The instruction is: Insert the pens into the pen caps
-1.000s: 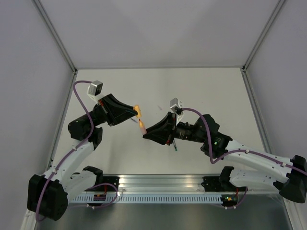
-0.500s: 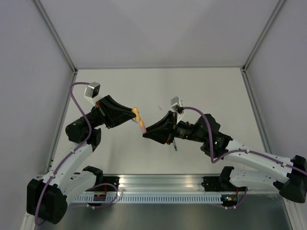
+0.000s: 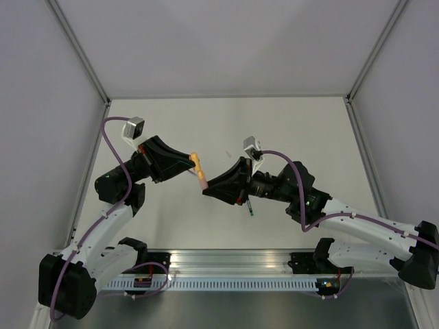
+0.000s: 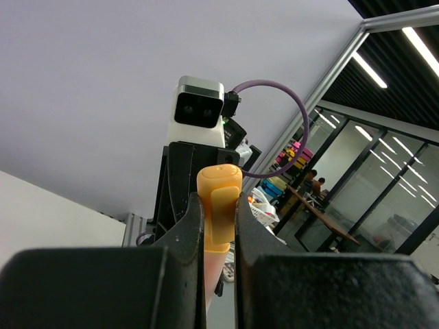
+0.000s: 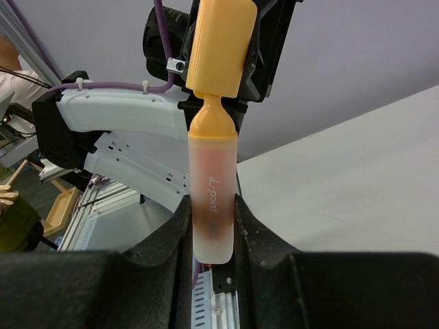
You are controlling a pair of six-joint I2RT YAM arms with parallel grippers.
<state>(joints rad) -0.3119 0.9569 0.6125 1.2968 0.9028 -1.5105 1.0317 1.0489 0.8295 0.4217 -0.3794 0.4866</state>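
Observation:
My left gripper is shut on the orange-yellow pen cap, its pads pinching the cap's sides. Facing it, my right gripper is shut on the pale orange pen, gripping the lower barrel. In the right wrist view the pen points up and its tip sits in the mouth of the cap, with the orange neck still showing below the rim. Both are held above the table's middle. A dark pen with a green end lies on the table under the right wrist.
The white table is walled on the left, back and right. A metal rail with both arm bases runs along the near edge.
The left gripper has barely moved with the cap. The right gripper has nudged the pen toward it, closing the gap. Both grips are unchanged.

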